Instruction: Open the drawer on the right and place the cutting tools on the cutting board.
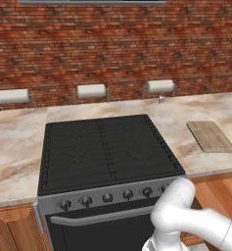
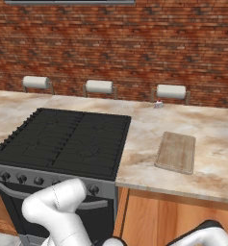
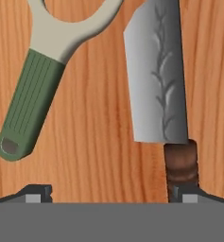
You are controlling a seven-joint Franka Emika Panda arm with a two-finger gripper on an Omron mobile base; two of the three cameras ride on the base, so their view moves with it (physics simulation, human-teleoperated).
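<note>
Pointing up-frame: knife (image 3: 158, 75), lengthwise beside peeler (image 3: 33, 101).

In the hand view the peeler's (image 3: 42, 90) forked head and the knife's (image 3: 157, 75) blade tip run off the top edge, and one dark fingertip (image 3: 182, 194) covers the knife's handle end.

A grey-bladed knife (image 3: 158, 75) with a brown handle lies flat on the orange-brown wood of what seems to be the drawer (image 3: 101, 142) floor. Beside it, apart, lies a peeler (image 3: 38, 90) with a ribbed green handle and cream forked head. The light-tan cutting board (image 1: 210, 136) lies bare on the counter (image 1: 19, 142), right of the stove.
</note>
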